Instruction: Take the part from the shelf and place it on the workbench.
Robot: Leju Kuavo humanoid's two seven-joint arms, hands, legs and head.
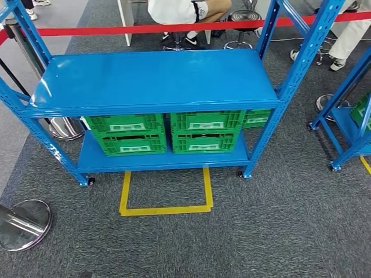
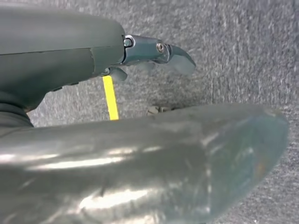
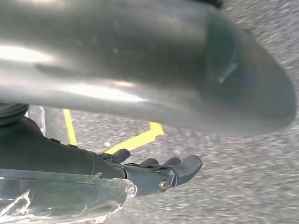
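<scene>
Grey carpet floor [image 1: 271, 231] carries a blue metal shelf [image 1: 153, 81]; green plastic crates [image 1: 166, 133] fill its lower board; left hand [image 2: 155, 51] and right hand [image 3: 166, 172] hang, fingers spread, empty

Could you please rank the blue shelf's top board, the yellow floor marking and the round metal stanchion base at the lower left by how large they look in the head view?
1. top board, clearly largest.
2. yellow floor marking, by its outline.
3. stanchion base, smallest, though it sits nearer the camera and is cut off by the picture's edge.
</scene>
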